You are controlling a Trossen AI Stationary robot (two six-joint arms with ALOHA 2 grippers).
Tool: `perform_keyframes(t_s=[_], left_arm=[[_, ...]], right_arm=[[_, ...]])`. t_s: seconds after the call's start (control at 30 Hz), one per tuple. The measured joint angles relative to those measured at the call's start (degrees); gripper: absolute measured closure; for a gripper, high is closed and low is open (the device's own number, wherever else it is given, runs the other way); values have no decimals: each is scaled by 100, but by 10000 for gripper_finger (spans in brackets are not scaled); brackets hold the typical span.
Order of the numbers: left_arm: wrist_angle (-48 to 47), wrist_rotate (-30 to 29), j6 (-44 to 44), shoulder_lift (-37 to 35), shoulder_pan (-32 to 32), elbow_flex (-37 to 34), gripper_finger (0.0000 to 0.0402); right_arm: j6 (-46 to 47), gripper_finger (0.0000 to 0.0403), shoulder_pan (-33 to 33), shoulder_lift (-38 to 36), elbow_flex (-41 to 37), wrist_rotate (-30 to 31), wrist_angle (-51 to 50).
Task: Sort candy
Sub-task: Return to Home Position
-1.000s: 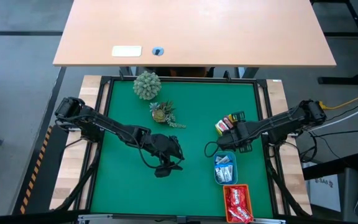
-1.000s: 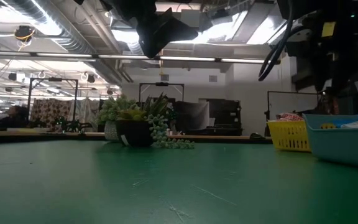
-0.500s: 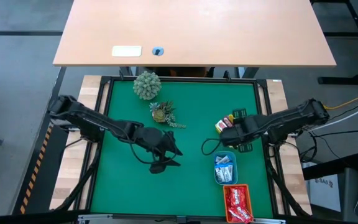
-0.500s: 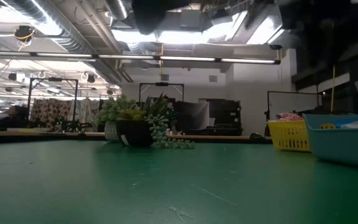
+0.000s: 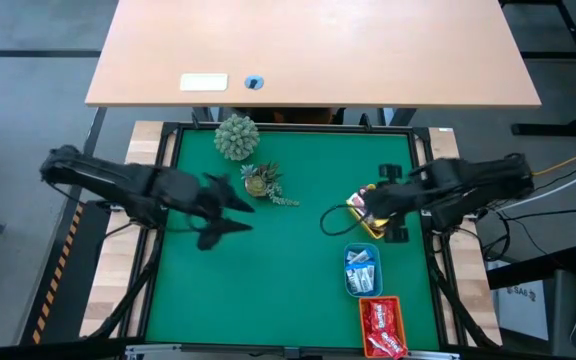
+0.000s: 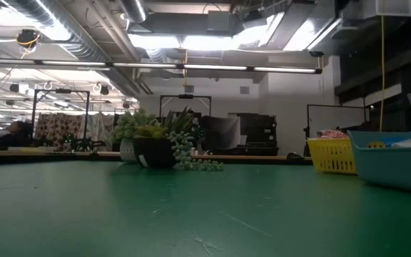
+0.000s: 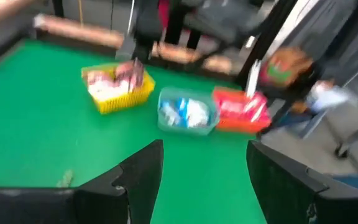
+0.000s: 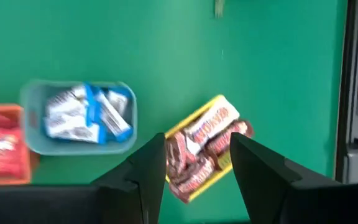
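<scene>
industrial lab hall: exposed ceiling ducts (image 6: 45,20), strip lights (image 6: 212,68)

You've got three lots, each in its own tray along the table's right side. Shiny red packets (image 5: 382,330) lie heaped in the orange tray (image 5: 362,325). Blue-and-white wrappers (image 5: 361,270) lie jumbled in the blue tray (image 5: 347,280) just beside it. Brown mini bars (image 8: 201,149) are piled above the rim of the yellow tray (image 8: 194,116).

Three bins (image 5: 347,272) of candy (image 5: 381,330), two plants (image 5: 236,136), two arms (image 5: 128,185).
</scene>
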Motion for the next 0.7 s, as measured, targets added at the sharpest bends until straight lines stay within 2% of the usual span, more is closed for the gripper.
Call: perform_keyframes(t_s=[0.13, 0.4, 0.5, 0.6, 0.7], left_arm=[[-150, 0, 1, -825, -2, 0, 179], [-277, -336, 131, -2010, 3, 0, 179], [-344, -452, 782, -2303, 3, 0, 179], [-636, -457, 1225, -2558, 3, 0, 179], [-948, -462, 1539, -2728, 3, -1, 179]], right_arm=[[111, 228, 0, -420, 358, -112, 2], [852, 228, 0, -1552, 440, -95, -3], [1379, 228, -2, -1790, 440, 99, 30], [1363, 228, -2, -1965, 333, 469, 39], [1291, 229, 0, -2205, -89, 841, 317]])
